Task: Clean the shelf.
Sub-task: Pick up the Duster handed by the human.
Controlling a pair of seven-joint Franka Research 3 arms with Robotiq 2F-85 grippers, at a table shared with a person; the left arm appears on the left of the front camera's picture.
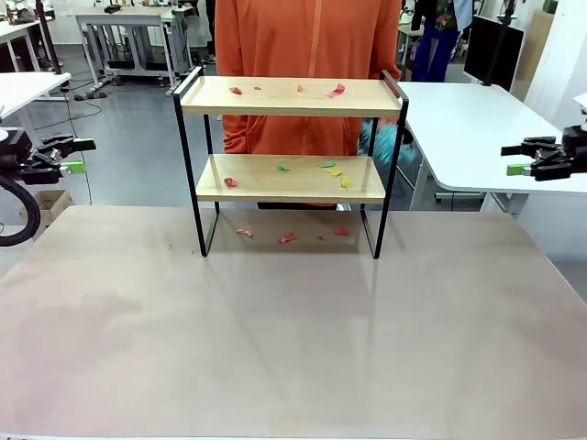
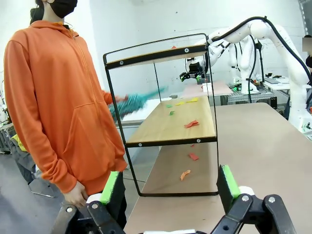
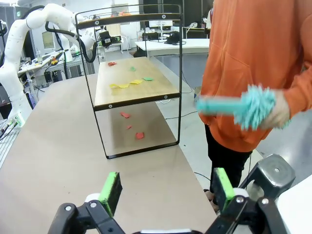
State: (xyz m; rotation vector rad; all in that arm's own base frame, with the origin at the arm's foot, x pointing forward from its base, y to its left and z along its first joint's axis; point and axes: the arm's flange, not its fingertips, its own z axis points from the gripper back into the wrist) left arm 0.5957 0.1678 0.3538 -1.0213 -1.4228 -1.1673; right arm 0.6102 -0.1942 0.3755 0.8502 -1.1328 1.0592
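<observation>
The shelf (image 1: 275,96) stands at the far middle of the brown table (image 1: 293,339), with two wooden boards in a black frame. Small paper scraps lie on it: red ones (image 1: 337,91) on the top board, green and yellow ones (image 1: 334,171) on the lower board. More red scraps (image 1: 287,238) lie on the table beneath. My left gripper (image 1: 81,156) hangs open off the table's left side, and my right gripper (image 1: 512,159) hangs open off the right side; both are far from the shelf. In the wrist views the shelf (image 2: 170,126) (image 3: 131,90) lies ahead of each open gripper (image 2: 170,190) (image 3: 165,187), with nothing between the fingers.
A person in an orange hoodie (image 1: 307,37) stands behind the shelf, holding a teal duster (image 3: 253,107) (image 2: 136,102) near its right end. A white table (image 1: 477,137) stands at the back right. The near half of the brown table is bare.
</observation>
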